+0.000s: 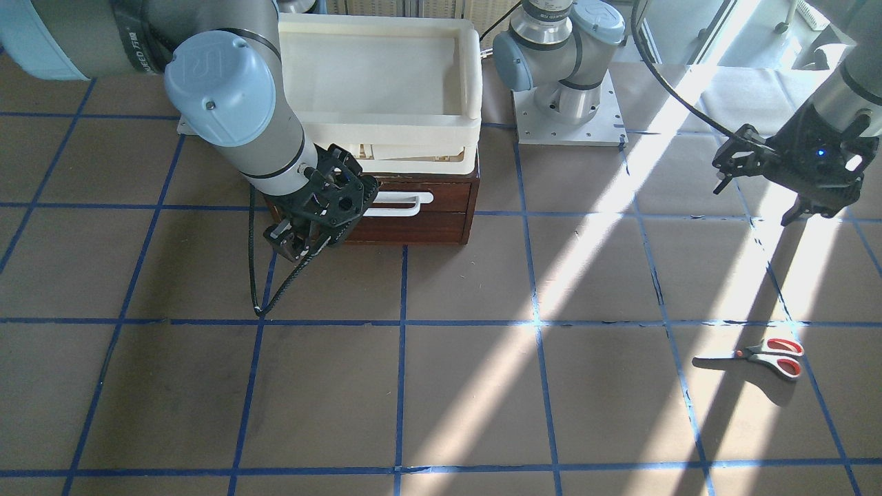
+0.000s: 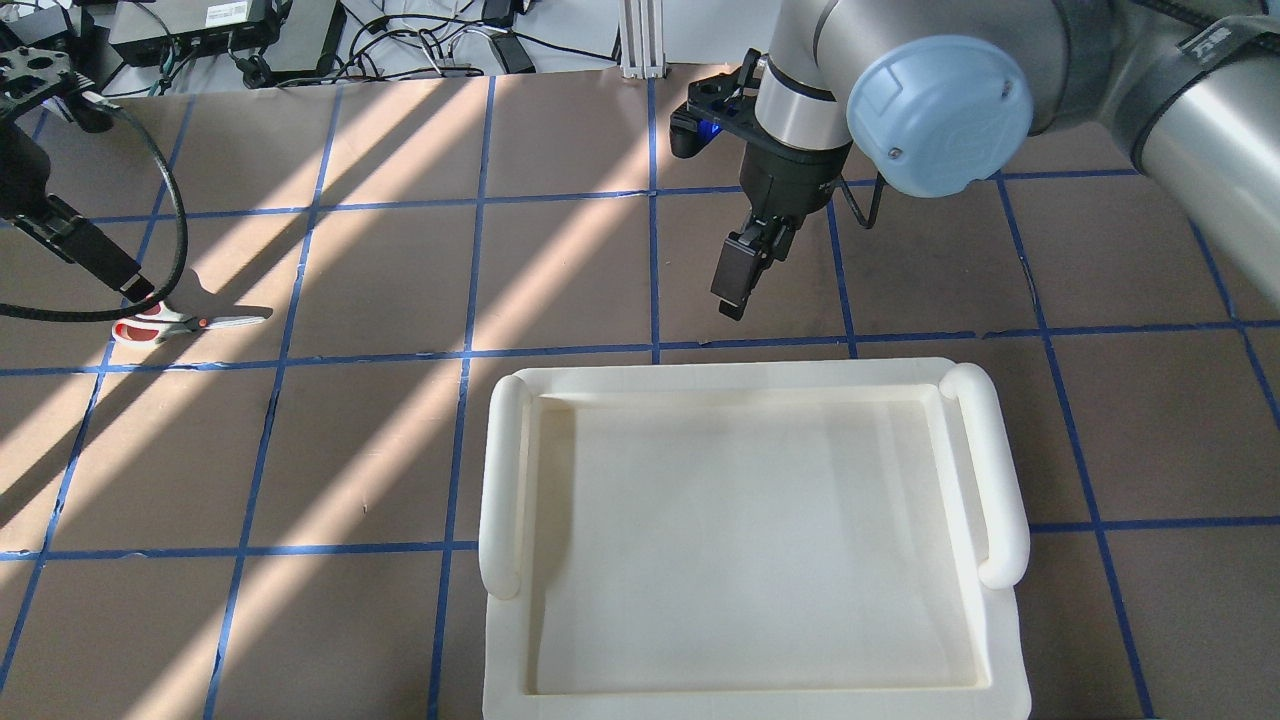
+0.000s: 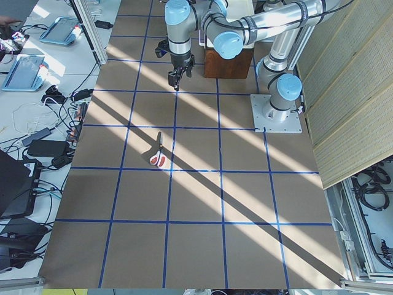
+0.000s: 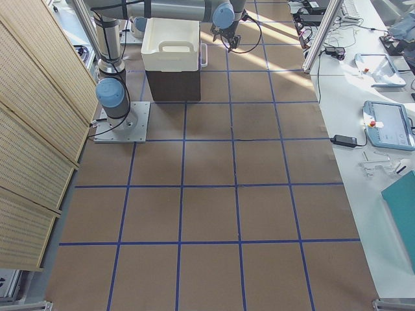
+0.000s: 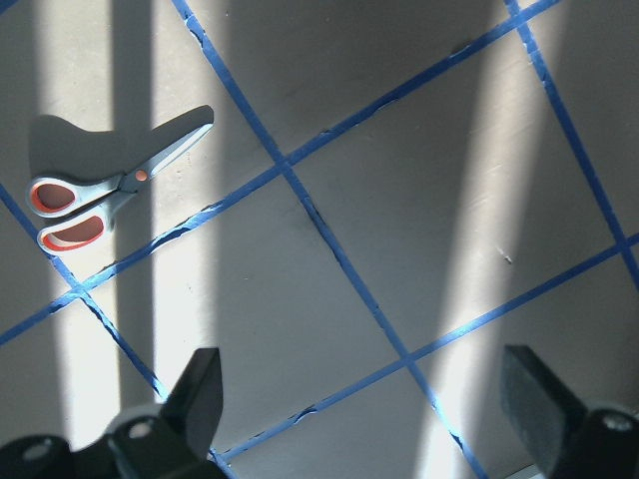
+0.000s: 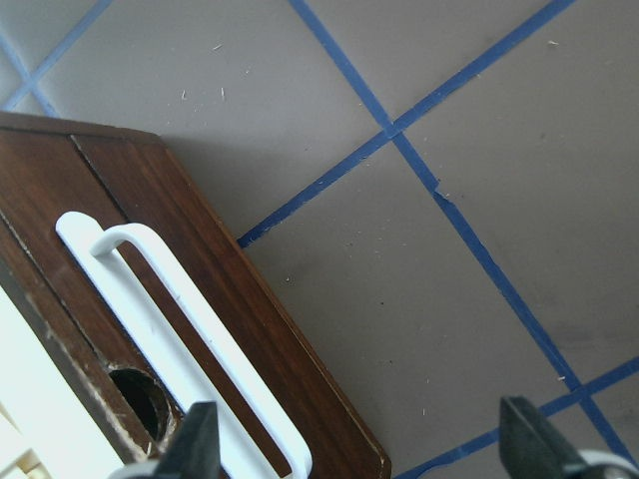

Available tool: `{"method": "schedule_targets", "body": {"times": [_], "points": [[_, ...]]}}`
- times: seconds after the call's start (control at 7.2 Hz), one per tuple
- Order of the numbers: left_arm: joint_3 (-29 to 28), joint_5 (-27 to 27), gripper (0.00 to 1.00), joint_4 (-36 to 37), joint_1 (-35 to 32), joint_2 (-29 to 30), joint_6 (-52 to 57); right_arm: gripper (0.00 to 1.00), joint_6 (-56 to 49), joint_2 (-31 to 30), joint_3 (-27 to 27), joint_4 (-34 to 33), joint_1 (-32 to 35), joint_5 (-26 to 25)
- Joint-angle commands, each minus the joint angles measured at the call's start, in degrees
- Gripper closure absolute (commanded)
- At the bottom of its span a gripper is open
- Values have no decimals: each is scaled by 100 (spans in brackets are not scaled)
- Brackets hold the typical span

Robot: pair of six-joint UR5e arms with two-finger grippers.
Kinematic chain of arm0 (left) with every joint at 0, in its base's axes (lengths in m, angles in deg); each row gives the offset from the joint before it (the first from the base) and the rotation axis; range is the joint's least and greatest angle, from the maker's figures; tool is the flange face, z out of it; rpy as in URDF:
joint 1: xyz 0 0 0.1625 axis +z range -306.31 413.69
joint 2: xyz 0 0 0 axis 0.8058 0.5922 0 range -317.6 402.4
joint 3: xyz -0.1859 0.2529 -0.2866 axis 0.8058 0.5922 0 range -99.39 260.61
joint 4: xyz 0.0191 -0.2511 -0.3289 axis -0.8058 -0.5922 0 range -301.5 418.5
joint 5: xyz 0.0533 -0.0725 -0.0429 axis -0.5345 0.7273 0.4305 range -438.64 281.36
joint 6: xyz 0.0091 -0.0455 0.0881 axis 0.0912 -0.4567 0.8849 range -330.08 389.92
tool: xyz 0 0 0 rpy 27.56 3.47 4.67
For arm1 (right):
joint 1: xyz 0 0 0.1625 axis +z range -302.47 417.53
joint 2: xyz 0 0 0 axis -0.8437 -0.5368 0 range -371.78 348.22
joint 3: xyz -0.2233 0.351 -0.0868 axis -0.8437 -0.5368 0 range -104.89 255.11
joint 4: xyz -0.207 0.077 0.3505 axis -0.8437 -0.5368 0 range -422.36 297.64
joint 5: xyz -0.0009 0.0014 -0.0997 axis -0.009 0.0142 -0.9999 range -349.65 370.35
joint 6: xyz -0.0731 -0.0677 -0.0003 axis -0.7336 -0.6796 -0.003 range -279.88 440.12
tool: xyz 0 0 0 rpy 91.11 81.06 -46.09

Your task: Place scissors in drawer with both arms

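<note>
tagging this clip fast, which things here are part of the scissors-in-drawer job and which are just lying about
Job:
scissors
drawer
left hand
right hand

Lying about:
cream tray above the drawer
black equipment box beyond the table

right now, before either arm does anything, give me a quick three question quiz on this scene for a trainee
1. True or false: the drawer is already pulled open.
2. The scissors lie: A) inside the drawer B) flat on the table C) held between a gripper's fingers.
3. Fill in: the ___ gripper hangs by the drawer's white handle.
Key: 1 false, it is shut. 2 B. 3 right; the right gripper is open.
</note>
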State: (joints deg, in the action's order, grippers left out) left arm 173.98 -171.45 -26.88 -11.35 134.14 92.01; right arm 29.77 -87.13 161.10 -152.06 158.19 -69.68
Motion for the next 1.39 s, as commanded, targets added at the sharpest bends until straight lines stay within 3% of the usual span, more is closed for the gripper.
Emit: {"method": "schedule_targets", "body": {"times": [0.0,0.28,0.69,1.25], "points": [[41,-53,0,362,307,430,1745,1,-1446,527,-458,756,50,-13],[50,-62,0,1046,369,808,3108,1,-2240,845,-628,954,190,13],[50,8,0,1575,536,1432,4472,1,-2471,1119,-663,675,549,119],[50,131,0,2331,835,2162,5417,1,-2796,1207,-584,892,595,5]]}}
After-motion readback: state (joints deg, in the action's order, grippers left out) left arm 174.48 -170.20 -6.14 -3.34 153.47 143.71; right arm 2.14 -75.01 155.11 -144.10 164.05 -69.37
